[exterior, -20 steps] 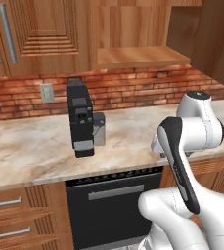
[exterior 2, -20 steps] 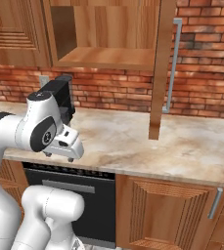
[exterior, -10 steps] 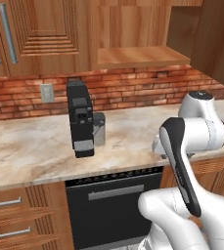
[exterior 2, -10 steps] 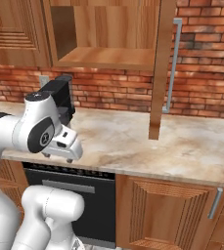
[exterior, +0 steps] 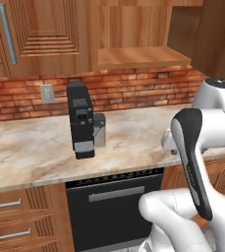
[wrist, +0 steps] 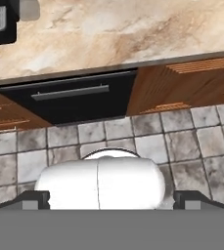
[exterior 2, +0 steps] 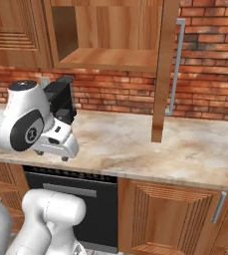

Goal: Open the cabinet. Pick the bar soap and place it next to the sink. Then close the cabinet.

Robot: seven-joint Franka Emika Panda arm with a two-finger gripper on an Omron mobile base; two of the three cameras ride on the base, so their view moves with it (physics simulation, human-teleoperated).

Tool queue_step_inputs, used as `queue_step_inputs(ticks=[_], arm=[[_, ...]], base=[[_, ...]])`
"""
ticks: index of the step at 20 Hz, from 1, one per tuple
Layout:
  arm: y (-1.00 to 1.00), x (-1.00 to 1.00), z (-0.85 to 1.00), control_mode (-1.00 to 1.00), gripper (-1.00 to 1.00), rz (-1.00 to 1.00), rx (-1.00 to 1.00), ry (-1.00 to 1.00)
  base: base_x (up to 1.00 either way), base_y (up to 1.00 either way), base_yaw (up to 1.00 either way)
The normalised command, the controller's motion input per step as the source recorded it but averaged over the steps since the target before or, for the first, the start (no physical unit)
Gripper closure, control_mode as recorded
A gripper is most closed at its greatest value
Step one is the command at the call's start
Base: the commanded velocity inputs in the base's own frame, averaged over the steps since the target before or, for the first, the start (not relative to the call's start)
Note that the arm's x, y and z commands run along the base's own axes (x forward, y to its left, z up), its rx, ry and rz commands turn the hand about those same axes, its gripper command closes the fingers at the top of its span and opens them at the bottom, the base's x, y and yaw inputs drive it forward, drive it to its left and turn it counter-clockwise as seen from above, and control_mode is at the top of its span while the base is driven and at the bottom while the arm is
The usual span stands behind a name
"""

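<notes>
The cabinet (exterior 2: 110,59) stands open, its plain wooden shelf bare as far as I can see it. Its door (exterior 2: 164,64) swings out edge-on over the counter, the silver bar handle (exterior 2: 175,64) behind it. From the left side the same shelf (exterior: 141,56) and door (exterior: 207,34) show. The bar soap and the sink are out of view. My gripper (exterior 2: 52,154) hangs low at the counter's front edge, left of the open door, pointing down. In the hand view my gripper (wrist: 112,200) is open, fingertips (wrist: 35,197) far apart with nothing between them.
A black coffee machine (exterior: 80,120) stands on the marble counter (exterior 2: 185,149) against the brick wall. Below are a black oven front (exterior: 114,197), drawers (exterior: 11,216) and a lower cabinet door (exterior 2: 170,214). The closed wall cabinets (exterior: 40,34) hang at the left.
The arm has shifted a little, its upper joint rising and the hand drifting slightly along the counter edge. The gripper stays open; the cabinet door has not moved.
</notes>
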Motion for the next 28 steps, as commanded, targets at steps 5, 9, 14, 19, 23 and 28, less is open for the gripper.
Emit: queue_step_inputs(ticks=[5, 9, 14, 19, 23, 28], arm=[[0.00, 0.01, 0.34, -1.00, -1.00, 0.00, -0.07, -0.38], [-0.02, 0.00, 0.21, -1.00, -1.00, 0.00, 0.00, -0.46], [-0.14, 0.00, 0.14, -1.00, -1.00, 0.01, 0.00, -0.53], [-0.30, -0.21, 0.74, -1.00, -1.00, 0.08, 0.00, -0.37], [-0.08, -0.60, 1.00, -1.00, -1.00, 0.01, 0.00, -0.11], [0.00, -0.89, 0.64, -1.00, -1.00, 0.00, 0.00, 0.00]], base=[[0.00, 0.00, 0.00], [0.00, 0.00, 0.00], [0.00, 0.00, 0.00], [0.00, 0.00, 0.00], [0.00, 0.00, 0.00], [0.00, 0.00, 0.00]])
